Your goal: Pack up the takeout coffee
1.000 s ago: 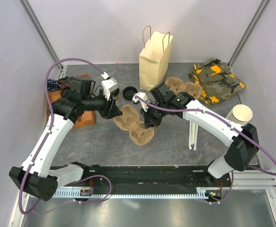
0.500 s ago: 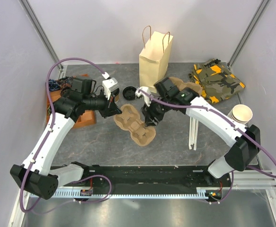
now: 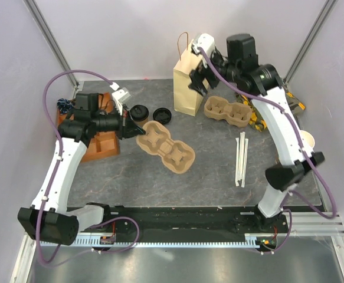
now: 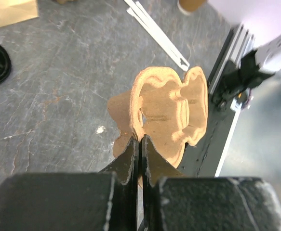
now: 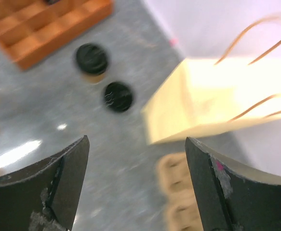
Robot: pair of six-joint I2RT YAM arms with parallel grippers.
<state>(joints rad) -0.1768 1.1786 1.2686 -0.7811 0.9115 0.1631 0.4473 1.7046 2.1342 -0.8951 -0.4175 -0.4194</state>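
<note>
Top external view: the takeout coffee (image 3: 138, 112) is standing upright on the table (image 3: 219, 171), just beyond the left tool (image 3: 134, 132), which is pinching the rim of the pulp cup carrier (image 3: 167, 146). The right tool (image 3: 196, 82), fingers spread wide, is hovering by the paper bag (image 3: 184, 95), well apart from the cup, leaving the left arm nearer.

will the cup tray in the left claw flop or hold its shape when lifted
Probably holds shape: the cup tray is molded pulp with deep wells, so likely stiff and light. The left claw pinches only its thin rim, so it may pivot or tear. Its rough surface seems unlikely to slip.
</note>
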